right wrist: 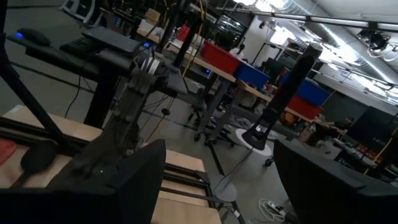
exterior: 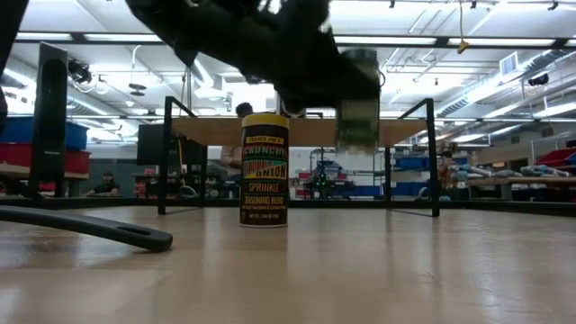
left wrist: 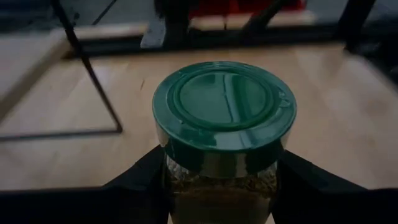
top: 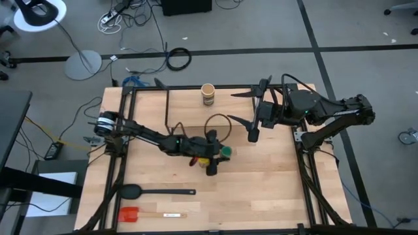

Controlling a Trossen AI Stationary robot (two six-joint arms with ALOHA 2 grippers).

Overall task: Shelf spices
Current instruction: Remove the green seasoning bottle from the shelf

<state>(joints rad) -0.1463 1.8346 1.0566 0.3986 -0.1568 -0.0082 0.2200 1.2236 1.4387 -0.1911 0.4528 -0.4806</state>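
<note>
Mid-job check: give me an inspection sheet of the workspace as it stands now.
Surface: wooden table, bare over most of its front right.
Job's things: green-lidded jar held off the table; yellow-lidded jar standing on the table; tan-topped jar at the far edge; shelf behind the other two jars, the tan-topped jar on it.
Clutter: black spoon and red spatula, front left.
Grippers: left gripper shut on the green-lidded jar; right gripper open, empty, raised at right.
Cables: loose cords on the floor beyond the table.
Surroundings: workshop benches, blue and red bins.
</note>
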